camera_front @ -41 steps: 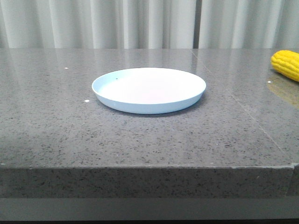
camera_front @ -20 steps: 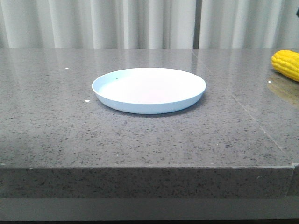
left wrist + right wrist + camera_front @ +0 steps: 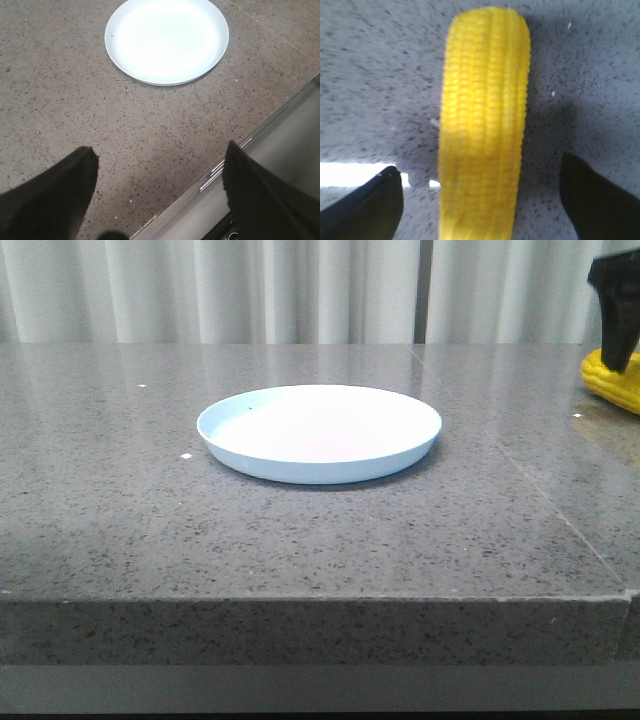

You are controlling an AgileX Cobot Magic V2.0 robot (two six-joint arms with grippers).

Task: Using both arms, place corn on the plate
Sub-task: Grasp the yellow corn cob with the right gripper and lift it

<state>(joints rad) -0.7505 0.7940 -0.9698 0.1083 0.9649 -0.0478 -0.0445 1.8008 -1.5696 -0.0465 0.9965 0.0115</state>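
Well to the right of the plate (image 3: 318, 433), the corn (image 3: 615, 380) was seen lying on the table (image 3: 300, 530). The right gripper (image 3: 480, 200) was held over it, jaws spread wide either side, nothing grasped. The left gripper (image 3: 157, 195) was likewise open and empty, nearer the plate. No grasp had been made; pickup and placement were judged outstanding.

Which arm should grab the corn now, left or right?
Right. Its end effector is open with the corn lying between the fingers, and the front view shows it right at the corn at the table's right edge. The left end effector hangs open near the front edge, facing the empty plate, with no corn in sight.
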